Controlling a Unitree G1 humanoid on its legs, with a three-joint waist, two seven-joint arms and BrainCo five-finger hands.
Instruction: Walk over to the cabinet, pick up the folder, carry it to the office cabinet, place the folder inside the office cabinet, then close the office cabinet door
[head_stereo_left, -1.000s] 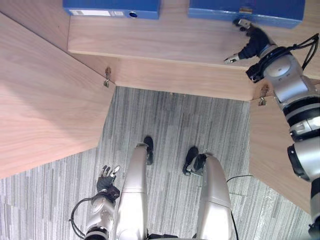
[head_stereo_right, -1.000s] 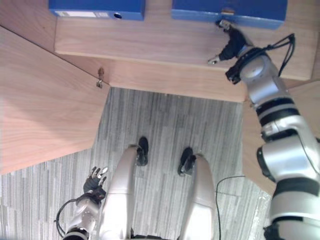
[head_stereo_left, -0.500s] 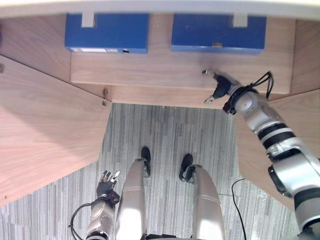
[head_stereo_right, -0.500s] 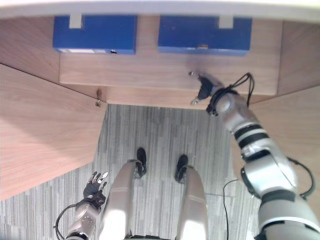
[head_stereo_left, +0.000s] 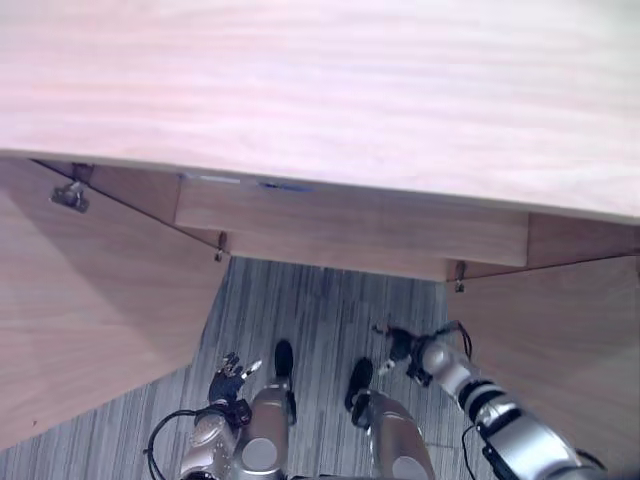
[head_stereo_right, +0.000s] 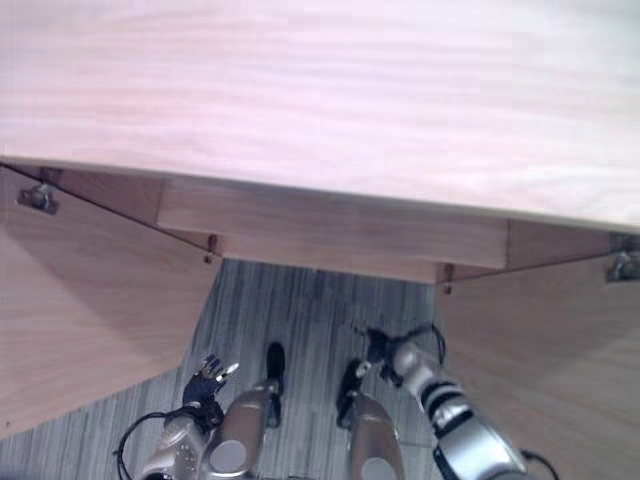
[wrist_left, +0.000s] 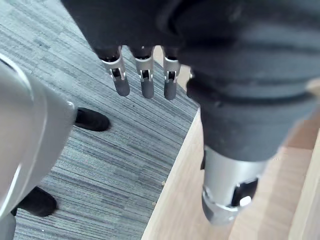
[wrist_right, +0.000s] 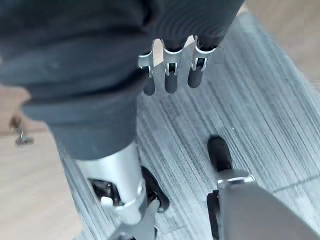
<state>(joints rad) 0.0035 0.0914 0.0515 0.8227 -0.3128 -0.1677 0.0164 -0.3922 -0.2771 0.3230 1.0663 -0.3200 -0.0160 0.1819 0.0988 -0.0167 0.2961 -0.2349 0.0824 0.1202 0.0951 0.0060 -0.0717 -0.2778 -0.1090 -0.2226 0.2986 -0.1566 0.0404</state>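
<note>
In front of the robot, the pale wooden top of the cabinet (head_stereo_left: 320, 90) spans the upper part of both eye views. Below its front edge lies a shelf (head_stereo_left: 350, 225). Right at that edge a thin blue strip of the folder (head_stereo_left: 285, 186) shows, the rest hidden beneath the top. Both doors stand open: the left door (head_stereo_left: 90, 300) swings out on the left and the right door (head_stereo_left: 565, 340) on the right, with metal hinges (head_stereo_left: 70, 194) at their inner edges. Between them lies grey striped carpet (head_stereo_left: 310, 305). The left hand (head_stereo_left: 230, 370) hangs low at the robot's left side, over the carpet near the left door. Its wrist view shows the fingers (wrist_left: 142, 82) straight and relaxed, holding nothing. The right hand (head_stereo_left: 398, 343) is low over the carpet, just inside the right door. Its fingers (wrist_right: 171, 75) are likewise straight and loose, with nothing in them.
</note>
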